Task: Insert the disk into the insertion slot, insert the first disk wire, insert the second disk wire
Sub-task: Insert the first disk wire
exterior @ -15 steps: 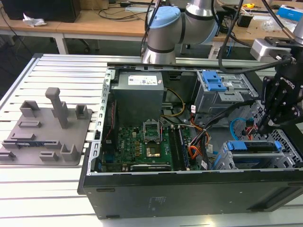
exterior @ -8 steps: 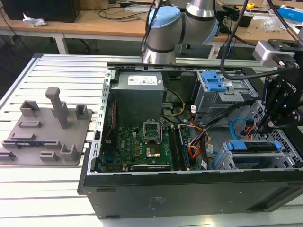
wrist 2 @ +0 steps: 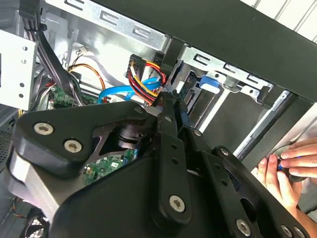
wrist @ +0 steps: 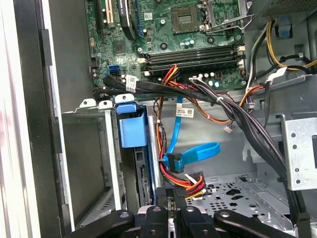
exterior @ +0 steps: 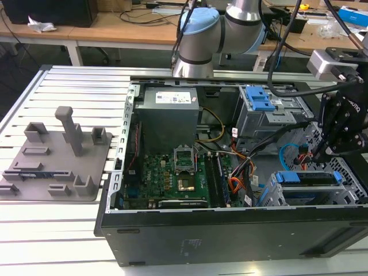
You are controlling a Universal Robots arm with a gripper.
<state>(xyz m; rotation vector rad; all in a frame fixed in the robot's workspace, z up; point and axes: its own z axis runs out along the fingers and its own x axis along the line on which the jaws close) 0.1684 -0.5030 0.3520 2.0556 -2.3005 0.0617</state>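
The disk, in its blue carrier, stands on edge inside the slot, a low grey perforated cage in the case's near corner on the exterior view's right. A flat blue wire loops beside the disk's end. The red-yellow-black power wire ends in a black plug between the closed jaws.
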